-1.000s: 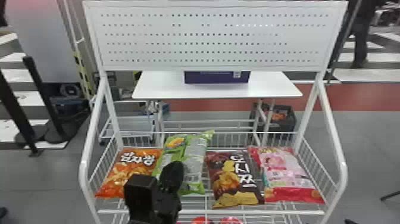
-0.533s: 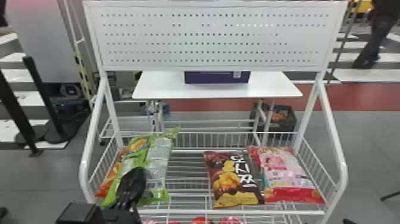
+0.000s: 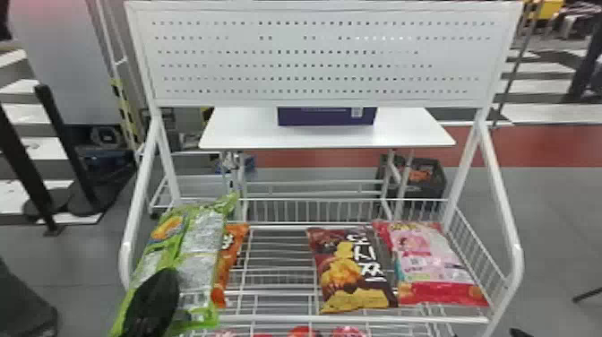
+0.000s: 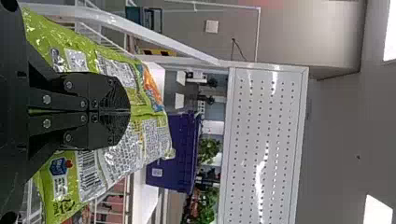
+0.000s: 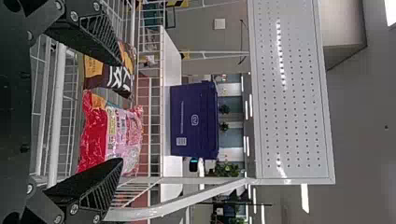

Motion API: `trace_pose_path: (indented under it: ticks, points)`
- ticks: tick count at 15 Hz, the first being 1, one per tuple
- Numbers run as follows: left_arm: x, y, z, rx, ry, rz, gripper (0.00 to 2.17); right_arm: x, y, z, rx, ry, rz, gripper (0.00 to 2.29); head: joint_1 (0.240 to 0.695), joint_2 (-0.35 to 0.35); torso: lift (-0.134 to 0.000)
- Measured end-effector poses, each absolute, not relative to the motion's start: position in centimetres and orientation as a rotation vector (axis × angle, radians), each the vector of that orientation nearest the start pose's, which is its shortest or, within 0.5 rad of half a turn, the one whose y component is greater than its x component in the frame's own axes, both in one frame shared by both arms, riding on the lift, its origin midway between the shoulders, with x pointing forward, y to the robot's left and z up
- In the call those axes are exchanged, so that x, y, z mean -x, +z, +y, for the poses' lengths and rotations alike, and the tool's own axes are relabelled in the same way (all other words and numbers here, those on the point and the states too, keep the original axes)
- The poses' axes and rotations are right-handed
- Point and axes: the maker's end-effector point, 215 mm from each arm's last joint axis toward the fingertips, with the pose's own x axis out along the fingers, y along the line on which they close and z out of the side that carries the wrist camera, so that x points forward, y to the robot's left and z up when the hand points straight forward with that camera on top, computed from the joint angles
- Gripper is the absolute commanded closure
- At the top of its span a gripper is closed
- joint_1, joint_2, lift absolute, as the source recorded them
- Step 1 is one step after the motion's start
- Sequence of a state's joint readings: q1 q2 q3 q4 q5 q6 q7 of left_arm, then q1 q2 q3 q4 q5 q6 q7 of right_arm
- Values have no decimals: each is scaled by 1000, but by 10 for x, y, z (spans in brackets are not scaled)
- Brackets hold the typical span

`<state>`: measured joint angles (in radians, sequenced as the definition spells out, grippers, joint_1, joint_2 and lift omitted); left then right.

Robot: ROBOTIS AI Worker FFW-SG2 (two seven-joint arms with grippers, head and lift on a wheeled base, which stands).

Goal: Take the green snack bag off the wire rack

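Floor: grey (image 3: 555,201), with a red band (image 3: 542,145) and black-and-white stripes behind
White table (image 3: 403,132): purple box (image 3: 327,116) on top
Posts: two, black (image 3: 67,148), at the head view's left
Wall: plain grey (image 4: 299,28)
Ceiling: bright white panels (image 4: 377,211)
Greenery: leafy plants (image 4: 208,150)

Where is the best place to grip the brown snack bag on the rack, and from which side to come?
I would grip the brown snack bag by its lower edge, coming from the front: this edge faces the robot, near the rack's front rail, while the pink bag crowds its right side.
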<state>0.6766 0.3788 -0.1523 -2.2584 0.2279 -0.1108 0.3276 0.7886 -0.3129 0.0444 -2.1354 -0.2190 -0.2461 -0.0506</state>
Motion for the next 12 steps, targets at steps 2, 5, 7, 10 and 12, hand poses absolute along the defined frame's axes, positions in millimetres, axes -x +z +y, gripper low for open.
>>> trace_pose_path:
  ticks: [2,5,7,10,12]
  points:
    - [-379,-287,230,45,-9,-36,1801,-357,-334,-226,-26,152,8,167,499,0,0]
    - [-361,-290,241,46,5,-40,1801,-356,-335,-225,-29,153,9,167,499,0,0]
    - [-352,-292,244,43,4,-40,1801,-356,-335,-224,-31,154,10,167,499,0,0]
    - [-344,-288,251,35,4,-54,1801,-354,-334,-224,-35,155,6,167,499,0,0]
    - [-342,-286,254,33,4,-60,1801,-352,-333,-223,-37,156,1,167,499,0,0]
